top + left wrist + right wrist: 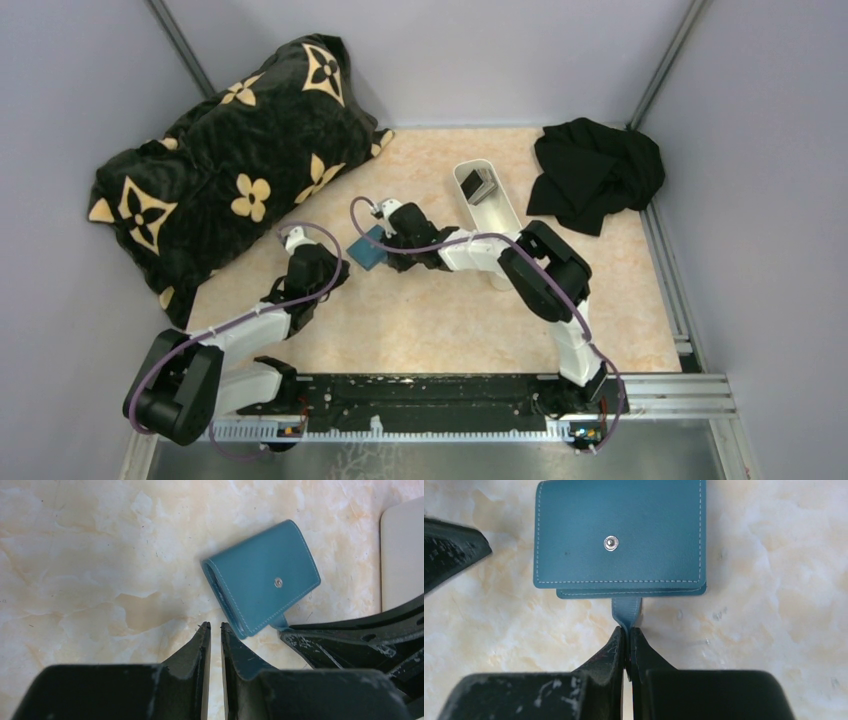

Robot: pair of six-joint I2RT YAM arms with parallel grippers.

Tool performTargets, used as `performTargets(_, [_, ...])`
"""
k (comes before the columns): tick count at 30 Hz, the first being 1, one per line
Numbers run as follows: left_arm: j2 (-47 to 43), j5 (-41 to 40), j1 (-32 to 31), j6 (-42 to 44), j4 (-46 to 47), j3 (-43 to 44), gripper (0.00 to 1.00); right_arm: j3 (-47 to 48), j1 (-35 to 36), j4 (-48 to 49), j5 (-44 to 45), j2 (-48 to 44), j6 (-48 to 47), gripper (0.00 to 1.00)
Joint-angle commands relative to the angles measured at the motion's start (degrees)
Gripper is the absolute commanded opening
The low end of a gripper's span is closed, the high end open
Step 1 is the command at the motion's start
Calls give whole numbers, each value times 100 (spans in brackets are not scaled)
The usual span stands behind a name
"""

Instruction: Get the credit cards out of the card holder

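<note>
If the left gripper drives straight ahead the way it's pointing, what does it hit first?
Probably the card holder, its nearest end, just ahead of the left gripper; whether the fingers would pass above it is unclear.

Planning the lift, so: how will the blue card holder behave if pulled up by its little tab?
Probably dangles: the right fingers pinch only the thin tab, which looks floppy. The card holder seems light; its smooth cover may slide on the table.

Lit brightly and evenly from overhead, throwing only soft shadows across the pale marbled tabletop (100, 555), bleaching its pattern in the wrist views, rendering the card holder (619, 535) crisp.
</note>
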Motion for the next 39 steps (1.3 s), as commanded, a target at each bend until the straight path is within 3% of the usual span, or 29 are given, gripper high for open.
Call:
performTargets(1, [-72,162,50,72,210,-47,19,-417,-89,33,234,-663,-21,0])
performTargets(17, [489,806,46,122,707,234,21,-1569,-654,-516,753,-1840,-752,0])
performTargets(18, [580,849,52,140,759,306,22,-1576,-664,-572,875,-1874,-733,4])
performTargets(19, [706,920,52,144,831,382,23,-1561,-668,-641,1025,-1901,-718,34])
performTargets(20, [848,977,42,145,925,492,23,-1570,-669,-680,1131,-1929,-703,55])
performTargets(21, [988,1023,38,145,967,624,24,-1587,-673,-667,1243,-2006,-659,66])
performTargets(22, [1130,1067,41,136,1001,763,24,-1605,-682,-641,1307,-2076,-608,69])
performTargets(23, [1266,1073,36,136,1035,953,24,-1601,-705,-616,1396,-2120,-513,68])
performTargets(27, [1838,1007,38,245,1232,1517,25,-1321,-793,-756,1771,-2055,-245,42])
performTargets(30, [2404,936,41,460,1397,2025,26,-957,-862,-876,1906,-1793,-169,28])
performTargets(36, [3640,1428,46,609,1877,2819,24,-359,-976,-761,1799,-1368,-90,10])
performTargets(39, [4098,1852,26,443,2028,2969,20,-91,-1023,-709,1787,-1126,-113,8])
